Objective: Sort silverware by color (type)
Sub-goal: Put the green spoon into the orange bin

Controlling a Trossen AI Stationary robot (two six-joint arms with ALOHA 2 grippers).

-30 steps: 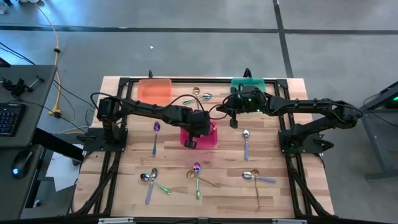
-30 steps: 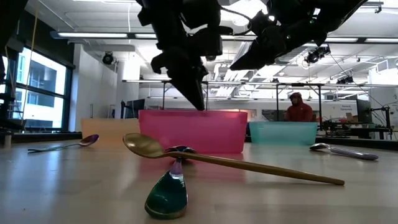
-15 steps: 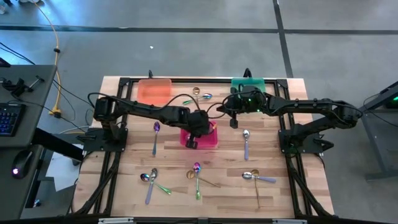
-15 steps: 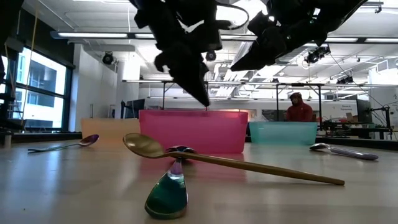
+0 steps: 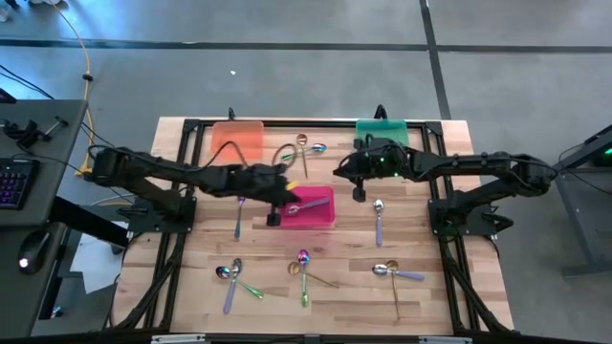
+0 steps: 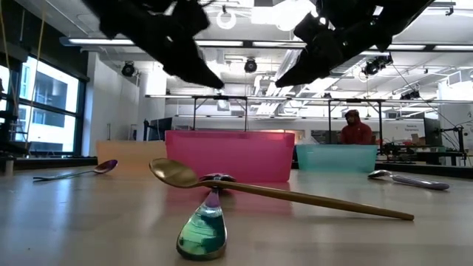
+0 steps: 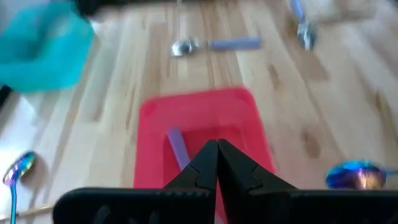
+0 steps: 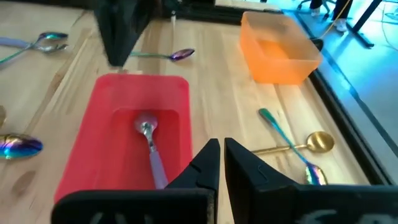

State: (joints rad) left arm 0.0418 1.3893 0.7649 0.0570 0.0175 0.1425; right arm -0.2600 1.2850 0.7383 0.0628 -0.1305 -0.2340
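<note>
High view: the left gripper [image 5: 273,218] is shut and holds nothing, by the pink bin's [image 5: 325,218] left edge. One lilac spoon [image 5: 308,204] lies inside. The right gripper [image 5: 359,192], shut and probably empty, waits near the green bin [image 5: 382,128]. Next, open wide over another lilac spoon [image 5: 380,222] and grab its handle gently.

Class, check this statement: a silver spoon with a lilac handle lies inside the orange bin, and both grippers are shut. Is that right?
Not quite. The spoon lies in the pink bin, not the orange bin, which the right wrist view shows empty. The rest stands: the left gripper and the right gripper are both shut.
</note>
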